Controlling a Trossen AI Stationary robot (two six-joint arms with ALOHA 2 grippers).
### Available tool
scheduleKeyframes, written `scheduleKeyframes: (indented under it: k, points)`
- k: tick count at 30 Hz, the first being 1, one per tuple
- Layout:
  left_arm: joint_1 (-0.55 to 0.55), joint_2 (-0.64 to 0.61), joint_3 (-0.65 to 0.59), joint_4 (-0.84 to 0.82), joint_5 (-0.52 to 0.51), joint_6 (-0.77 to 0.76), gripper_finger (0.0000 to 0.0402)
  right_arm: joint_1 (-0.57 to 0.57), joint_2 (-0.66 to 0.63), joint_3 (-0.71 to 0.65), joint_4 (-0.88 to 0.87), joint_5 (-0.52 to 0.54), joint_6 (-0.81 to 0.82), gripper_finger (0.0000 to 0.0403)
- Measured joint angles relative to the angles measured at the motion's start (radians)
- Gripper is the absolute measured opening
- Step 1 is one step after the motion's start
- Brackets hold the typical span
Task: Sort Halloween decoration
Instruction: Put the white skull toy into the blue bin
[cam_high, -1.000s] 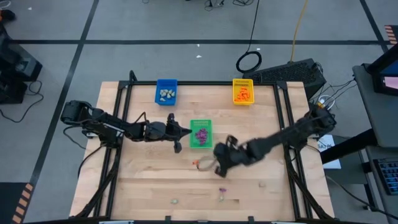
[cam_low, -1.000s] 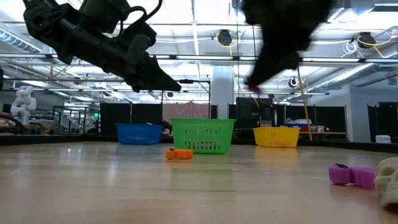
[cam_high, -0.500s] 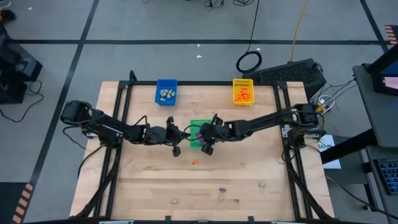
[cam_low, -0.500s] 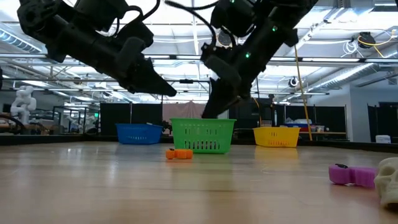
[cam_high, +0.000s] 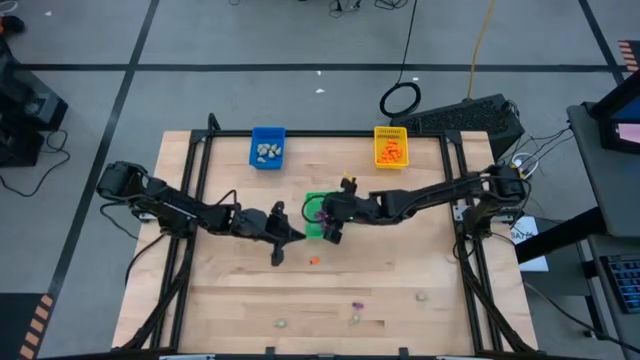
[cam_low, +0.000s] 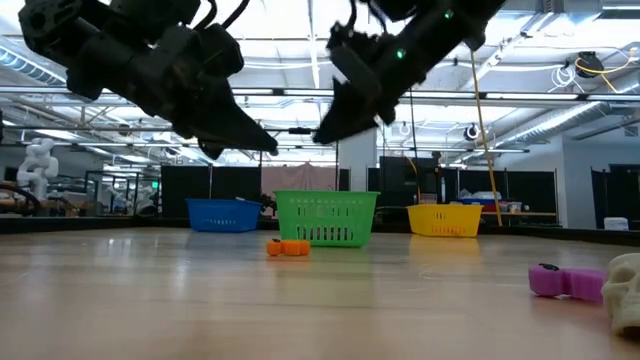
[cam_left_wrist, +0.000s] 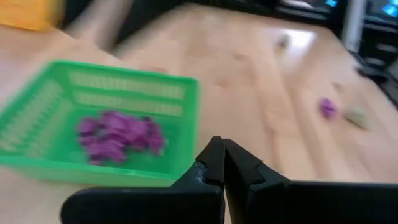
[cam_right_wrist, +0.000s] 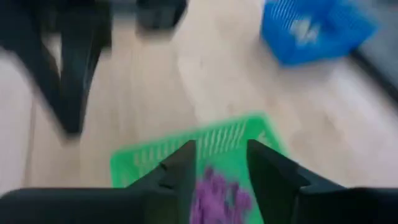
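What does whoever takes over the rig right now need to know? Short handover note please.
Right gripper: jaws open, empty, over the green tray.
Left gripper: jaws shut, empty, beside the green tray's near edge.
Done: purple trinkets in the green tray, pale ones in the blue tray, orange ones in the yellow tray.
Left on the table: one orange piece near the green tray; a purple piece and three pale pieces near the front edge.

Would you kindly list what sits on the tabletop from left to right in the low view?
Blue tray → orange trinket → green tray → yellow tray → purple trinket → pale trinket.
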Motion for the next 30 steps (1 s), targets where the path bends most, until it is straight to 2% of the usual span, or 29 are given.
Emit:
scheduleKeyframes:
  k: [3,6,10,16,20,23,26,30]
  points:
    - [-0.037,0.0,0.04,-0.088,0.032,0.006,0.0,0.021,0.001,-0.068,0.162,0.023,-0.031,0.0075]
    - [-0.098,0.0,0.11,-0.266,-0.001,0.037,0.0,0.04,0.003,-0.144,0.31,0.004,-0.046,0.0016]
    - [-0.185,0.0,0.228,-0.523,-0.075,0.037,0.0,0.055,-0.022,-0.223,0.485,0.001,-0.069,0.0012]
    - [-0.317,0.0,0.353,-0.754,-0.082,0.02,0.0,0.053,-0.04,-0.278,0.5,0.002,-0.072,0.0002]
    - [-0.385,0.001,0.391,-0.804,-0.083,-0.126,0.0022,0.051,-0.04,-0.28,0.488,0.003,-0.107,0.0003]
    - [-0.436,0.004,0.404,-0.803,-0.086,-0.316,0.0059,0.051,-0.04,-0.28,0.484,0.003,-0.138,0.0001]
    - [-0.478,0.018,0.409,-0.784,-0.086,-0.397,0.01,0.051,-0.04,-0.28,0.478,0.003,-0.146,0.0001]
    - [-0.515,0.063,0.409,-0.557,-0.045,-0.399,0.014,0.051,-0.04,-0.28,0.478,0.002,-0.153,0.0001]
